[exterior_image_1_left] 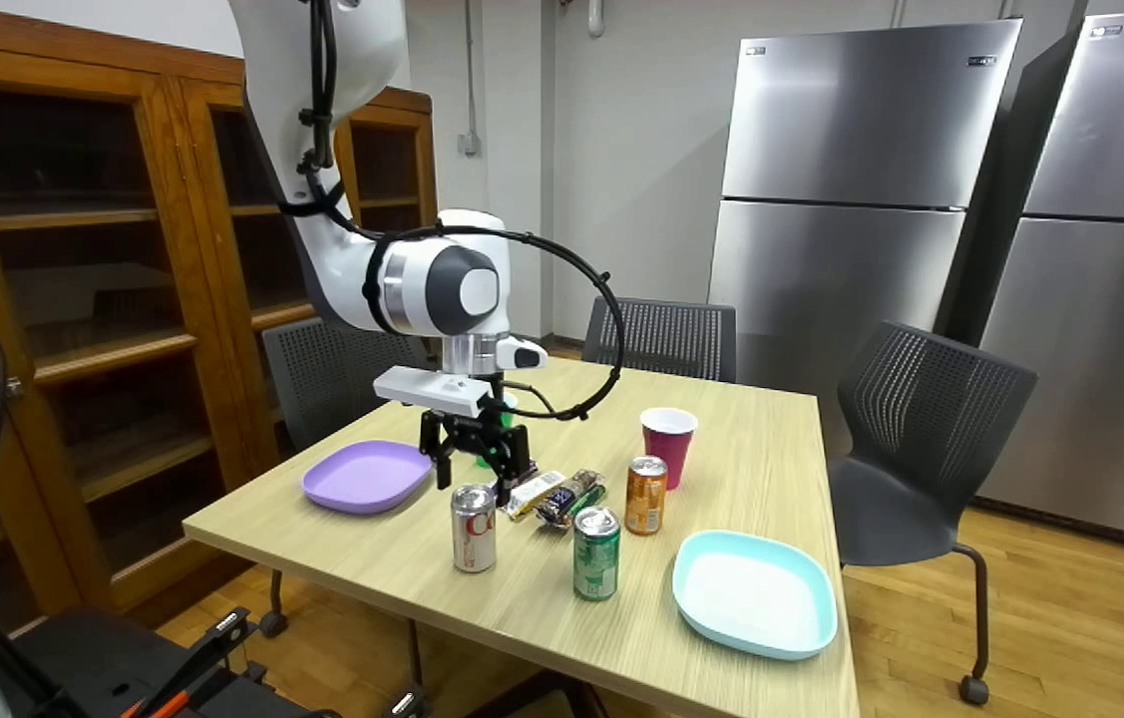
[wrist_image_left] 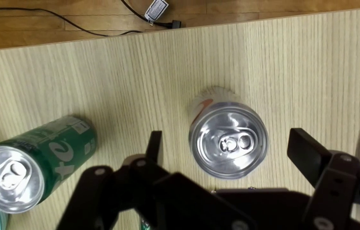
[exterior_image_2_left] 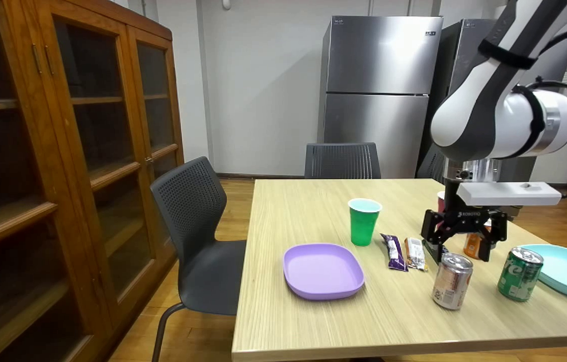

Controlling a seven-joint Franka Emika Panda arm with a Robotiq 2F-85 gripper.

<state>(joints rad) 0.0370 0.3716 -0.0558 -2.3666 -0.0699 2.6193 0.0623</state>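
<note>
In an exterior view, you have the wooden cabinet (exterior_image_1_left: 166,239) along the left side of the frame. Right of it, the purple plate (exterior_image_1_left: 369,476) lies on the table (exterior_image_1_left: 751,439), left of centre. Just right of that, your gripper (exterior_image_1_left: 474,485) points down with its fingers (exterior_image_1_left: 443,471) spread wide, and the silver can (exterior_image_1_left: 474,543) stands upright below it in the lower middle of the frame. Wrapped bars (exterior_image_1_left: 566,497) lie in a loose cluster next, near the centre; the green can (exterior_image_1_left: 596,566) stands in front of them, the orange can (exterior_image_1_left: 646,502) to their right, and the magenta cup (exterior_image_1_left: 671,446) just behind the orange can. The light blue plate (exterior_image_1_left: 753,593) sits at lower right, with a dark chair (exterior_image_1_left: 931,439) beyond it and two steel refrigerators (exterior_image_1_left: 866,130) at upper right.

In an exterior view you also see a green cup (exterior_image_2_left: 363,226) upright, right of centre, behind the purple plate and left of the bars.

In your wrist view, the green can comes first, at lower left; then one finger, then the silver can just right of centre, then the opposite finger. Bare table shows on both sides of the silver can, so it stands between the fingers untouched. You cannot tell whether they reach down to its rim.
</note>
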